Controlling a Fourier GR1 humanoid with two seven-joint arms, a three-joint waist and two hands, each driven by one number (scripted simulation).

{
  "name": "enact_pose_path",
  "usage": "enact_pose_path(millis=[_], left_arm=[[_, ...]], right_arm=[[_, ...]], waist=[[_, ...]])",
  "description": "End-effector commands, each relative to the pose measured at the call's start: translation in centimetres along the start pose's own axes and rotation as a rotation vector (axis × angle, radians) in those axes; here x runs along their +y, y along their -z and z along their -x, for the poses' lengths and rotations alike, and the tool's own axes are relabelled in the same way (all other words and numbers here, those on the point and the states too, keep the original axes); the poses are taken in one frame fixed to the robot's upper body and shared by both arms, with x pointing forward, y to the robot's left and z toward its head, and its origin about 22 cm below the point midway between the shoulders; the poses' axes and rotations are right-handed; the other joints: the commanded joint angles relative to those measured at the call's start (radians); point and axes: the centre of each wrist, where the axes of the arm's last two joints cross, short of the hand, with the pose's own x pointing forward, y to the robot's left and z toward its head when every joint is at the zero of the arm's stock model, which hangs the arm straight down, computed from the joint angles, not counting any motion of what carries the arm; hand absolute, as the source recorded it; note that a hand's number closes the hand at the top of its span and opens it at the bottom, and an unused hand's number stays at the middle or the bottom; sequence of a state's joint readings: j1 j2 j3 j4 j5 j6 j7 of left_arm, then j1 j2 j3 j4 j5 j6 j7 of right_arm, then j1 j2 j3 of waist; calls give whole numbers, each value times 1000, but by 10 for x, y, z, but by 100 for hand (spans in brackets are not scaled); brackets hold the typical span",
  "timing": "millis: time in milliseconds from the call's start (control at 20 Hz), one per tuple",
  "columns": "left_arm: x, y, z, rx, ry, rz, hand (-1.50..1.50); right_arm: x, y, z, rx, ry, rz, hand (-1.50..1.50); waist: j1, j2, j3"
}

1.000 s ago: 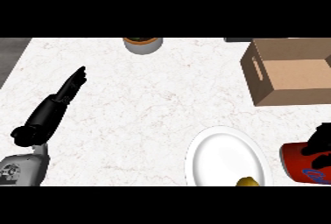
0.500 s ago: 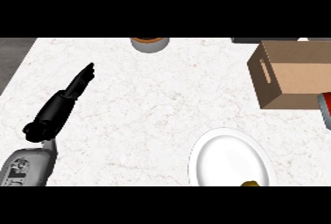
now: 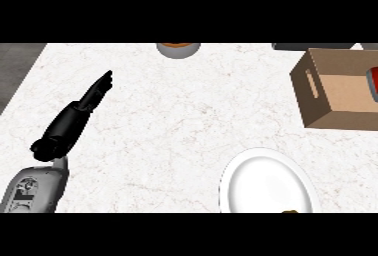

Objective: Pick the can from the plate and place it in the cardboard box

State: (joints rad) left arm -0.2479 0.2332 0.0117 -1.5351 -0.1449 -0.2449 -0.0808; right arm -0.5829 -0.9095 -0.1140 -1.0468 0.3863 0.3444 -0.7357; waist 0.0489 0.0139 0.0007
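The cardboard box point(image 3: 336, 107) stands open at the right edge of the counter, with a slot handle in its left wall. A sliver of the red can point(image 3: 373, 81) shows over the box's interior, cut off by the view's right edge. I cannot tell whether it rests on the box's floor or is held. The white plate point(image 3: 262, 185) lies at the lower right with no can on it. My left hand point(image 3: 74, 117) rests on the counter at the left, fingers straight and pointing up and right. My right hand does not show.
The top of a rounded yellow-brown object on the plate shows at the view's lower edge. A grey pot with an orange rim point(image 3: 178, 49) stands at the counter's far edge. A dark object point(image 3: 295, 46) lies behind the box. The counter's left edge runs near my left forearm.
The red can and my right hand rose from beside the plate towards the box; now only the can shows, over the box. Everything in view has slid rightward.
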Motion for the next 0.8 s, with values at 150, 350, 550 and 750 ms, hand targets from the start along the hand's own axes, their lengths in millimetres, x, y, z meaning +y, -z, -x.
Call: enact_pose_path(millis=[150, 350, 550, 750], left_arm=[[-18, 9, -1, -20, -14, 48, 0], [-10, 6, -4, -26, -12, 27, 0], [-12, 12, -1, -19, -26, 40, 0], [5, 7, -1, -13, -7, 35, 0]], right_arm=[[-2, 7, 26, 141, -86, -283, 150], [13, 1, 42, 133, -98, -389, 150], [4, -3, 49, 201, -140, -489, 150], [13, 1, 51, 74, -79, -593, -150]], waist=[[34, 14, 1], [34, 12, 2], [38, 19, 2], [31, 14, 2]])
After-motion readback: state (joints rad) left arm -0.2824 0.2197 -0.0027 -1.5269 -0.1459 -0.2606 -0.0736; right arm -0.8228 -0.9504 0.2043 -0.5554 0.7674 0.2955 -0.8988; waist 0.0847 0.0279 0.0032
